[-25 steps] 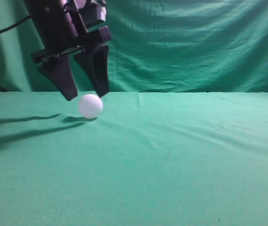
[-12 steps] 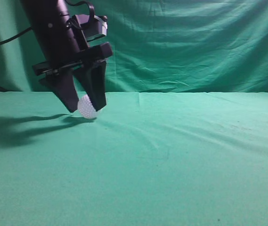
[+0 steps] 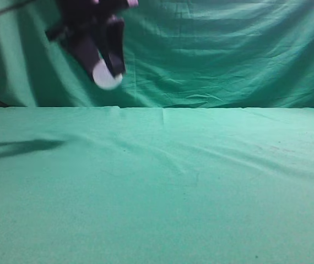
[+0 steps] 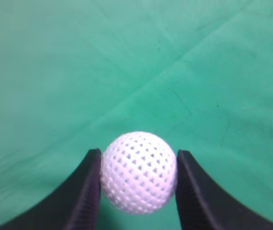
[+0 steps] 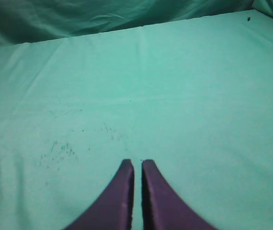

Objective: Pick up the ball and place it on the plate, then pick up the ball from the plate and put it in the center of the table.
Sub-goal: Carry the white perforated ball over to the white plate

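A white perforated ball (image 3: 107, 75) is held between the black fingers of my left gripper (image 3: 106, 70), high above the green table at the upper left of the exterior view. In the left wrist view the ball (image 4: 139, 171) sits clamped between the two fingers, with my left gripper (image 4: 139, 158) shut on it over the green cloth. My right gripper (image 5: 137, 165) shows only in the right wrist view, its fingers close together and empty above the cloth. No plate shows in any view.
The green cloth-covered table (image 3: 201, 176) fills the lower part of the exterior view, with a green backdrop (image 3: 228, 49) behind. The arm's shadow (image 3: 19, 147) lies at the left. Small dark specks (image 5: 60, 151) mark the cloth in the right wrist view.
My left gripper came down around the ball on the table, shut on it, and has lifted it well up off the cloth. The arm's shadow moved left.
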Robot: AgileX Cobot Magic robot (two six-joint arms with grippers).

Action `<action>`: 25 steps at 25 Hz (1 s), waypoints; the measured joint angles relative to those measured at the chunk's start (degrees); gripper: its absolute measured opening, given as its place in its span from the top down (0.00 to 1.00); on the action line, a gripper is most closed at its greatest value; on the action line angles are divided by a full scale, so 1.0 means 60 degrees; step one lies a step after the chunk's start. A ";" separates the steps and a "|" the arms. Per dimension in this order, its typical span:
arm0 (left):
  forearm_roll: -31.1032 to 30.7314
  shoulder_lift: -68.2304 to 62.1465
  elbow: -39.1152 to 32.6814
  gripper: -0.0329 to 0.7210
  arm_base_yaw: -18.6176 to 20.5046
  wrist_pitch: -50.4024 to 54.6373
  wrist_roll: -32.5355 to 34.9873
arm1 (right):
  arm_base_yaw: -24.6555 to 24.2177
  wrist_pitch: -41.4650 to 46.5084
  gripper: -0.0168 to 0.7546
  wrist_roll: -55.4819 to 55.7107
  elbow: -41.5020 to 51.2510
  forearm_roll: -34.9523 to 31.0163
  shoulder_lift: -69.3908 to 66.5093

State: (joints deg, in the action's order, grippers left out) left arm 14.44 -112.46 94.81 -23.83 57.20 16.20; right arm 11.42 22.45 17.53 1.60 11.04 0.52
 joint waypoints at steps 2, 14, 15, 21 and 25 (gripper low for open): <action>-0.0928 0.0548 0.0188 0.56 0.0000 0.0329 -0.0566 | 0.0000 0.0000 0.92 0.0000 0.0000 0.0000 0.0000; -0.3071 0.3517 -0.2476 0.56 0.2180 0.0960 -0.2677 | 0.0000 0.0000 0.92 0.0000 0.0000 0.0000 0.0000; -0.3071 0.3698 -0.2844 0.56 0.2534 0.0851 -0.2703 | 0.0000 0.0000 0.92 0.0000 0.0000 0.0000 0.0000; -0.3071 0.4143 -0.4283 0.56 0.4306 0.0091 -0.2909 | 0.0000 0.0000 0.92 0.0000 0.0000 0.0000 0.0000; -0.3278 0.4074 -0.4591 0.56 0.4917 -0.0163 -0.2927 | 0.0000 0.0000 0.92 0.0000 0.0000 0.0000 0.0000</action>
State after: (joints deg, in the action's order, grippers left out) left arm -5.23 -88.02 67.26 5.67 56.22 -1.36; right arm 11.42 22.45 17.53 1.60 11.04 0.52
